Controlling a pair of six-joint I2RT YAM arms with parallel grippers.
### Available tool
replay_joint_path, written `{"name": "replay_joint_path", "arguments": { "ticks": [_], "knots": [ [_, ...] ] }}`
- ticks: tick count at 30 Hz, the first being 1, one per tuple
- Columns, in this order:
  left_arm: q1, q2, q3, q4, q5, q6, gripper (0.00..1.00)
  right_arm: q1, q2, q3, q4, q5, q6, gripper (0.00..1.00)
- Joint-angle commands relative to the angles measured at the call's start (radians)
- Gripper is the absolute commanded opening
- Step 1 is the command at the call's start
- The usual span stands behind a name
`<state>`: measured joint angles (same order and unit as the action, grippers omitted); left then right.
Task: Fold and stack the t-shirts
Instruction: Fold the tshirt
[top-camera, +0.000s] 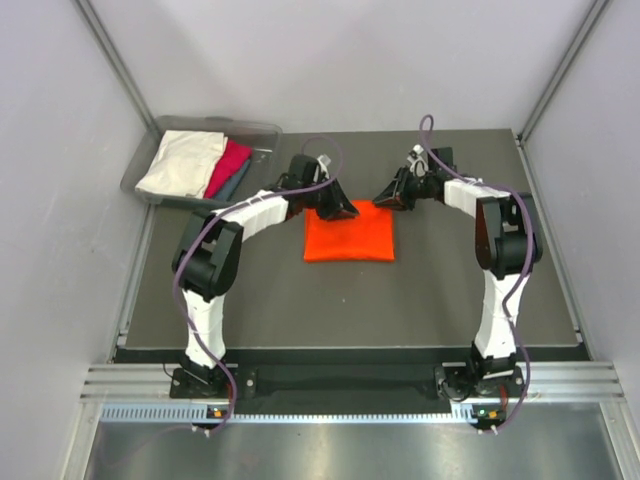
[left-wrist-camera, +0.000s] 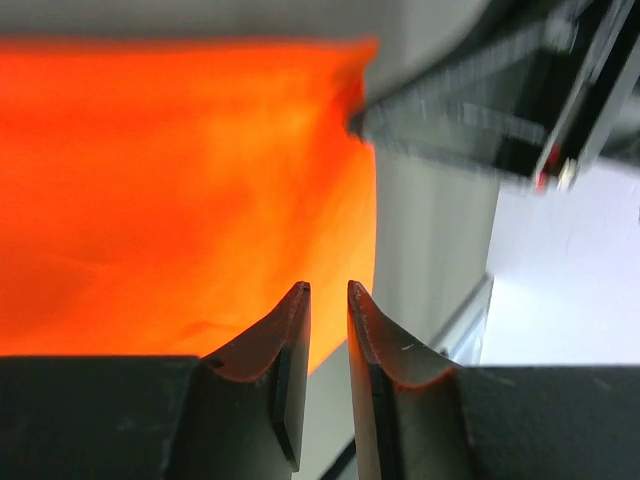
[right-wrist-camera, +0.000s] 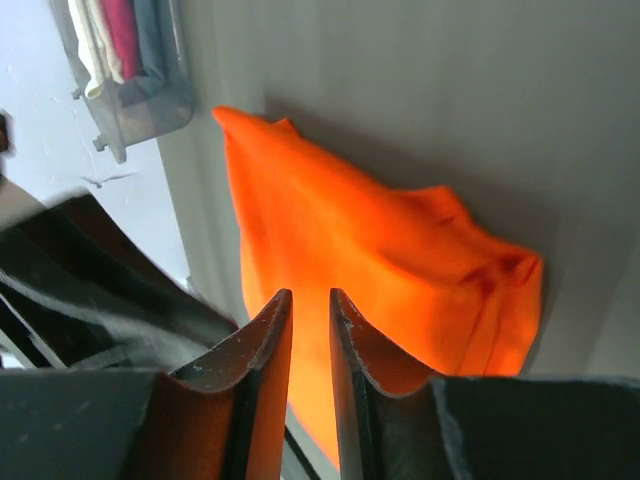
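**Orange tee folded at mid-table, both grippers at its far edge, nothing held**

- Table (top-camera: 350, 310): dark mat. Work sits from centre toward 12 o'clock.
- Grey plastic bin (top-camera: 262, 133): at 10 o'clock, off the mat's corner. It holds a cream-white t-shirt (top-camera: 180, 162) on top, a magenta-pink t-shirt (top-camera: 228, 165) beside it and a sliver of teal-grey t-shirt (top-camera: 238, 186) under that. All are folded.
- Orange t-shirt (top-camera: 349, 235): lies just 12 o'clock of table centre, well apart from the bin.
  - Handling (judgement): light, limp knit. It will sag and unfold if lifted by a single layer, and it drags on the mat rather than slides. Best hold is a pinch through all layers at the two far corners, or along a folded edge, both arms together.
  - Look: bright, plain, a squarish packet several layers thick. The right wrist view shows a puffy, rumpled fold at the 4 o'clock end and edges that are not crisp.
- Left gripper (left-wrist-camera: 328, 288): over the middle of the shirt's far edge. Jaws are a narrow slit apart with no cloth between them. Whether it touches the fabric I cannot tell.
- Right gripper (right-wrist-camera: 310, 293): just beside the 1 o'clock corner. It shows the same narrow slit and grips nothing.
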<state>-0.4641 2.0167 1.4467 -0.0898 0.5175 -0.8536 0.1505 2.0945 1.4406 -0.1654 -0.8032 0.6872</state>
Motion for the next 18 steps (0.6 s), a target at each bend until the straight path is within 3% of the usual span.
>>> {"name": "replay_joint_path", "arguments": {
  "ticks": [1, 5, 9, 11, 13, 16, 18],
  "knots": [
    [-0.021, -0.001, -0.002, 0.124, 0.069, -0.024, 0.26, 0.003, 0.061, 0.030, 0.159, -0.074, 0.037, 0.23],
    [-0.019, 0.013, 0.026, 0.094, 0.046, 0.007, 0.26, 0.006, 0.195, 0.096, 0.240, -0.103, 0.083, 0.27],
    [-0.018, 0.045, 0.040, 0.105, 0.049, -0.012, 0.27, 0.004, 0.213, 0.178, 0.169, -0.099, 0.046, 0.31],
    [-0.016, 0.053, 0.029, 0.119, 0.052, -0.030, 0.27, 0.000, 0.141, 0.199, 0.068, -0.059, 0.006, 0.34],
    [-0.011, 0.053, 0.006, 0.137, 0.052, -0.032, 0.27, -0.011, 0.086, 0.230, -0.142, 0.021, -0.086, 0.43],
    [-0.007, 0.025, -0.045, 0.174, 0.053, -0.056, 0.26, -0.009, -0.063, 0.143, -0.213, 0.059, -0.129, 0.55],
    [-0.010, -0.008, -0.075, 0.179, 0.042, -0.056, 0.26, 0.004, -0.152, 0.062, -0.181, 0.010, -0.101, 0.56]
  ]
}}
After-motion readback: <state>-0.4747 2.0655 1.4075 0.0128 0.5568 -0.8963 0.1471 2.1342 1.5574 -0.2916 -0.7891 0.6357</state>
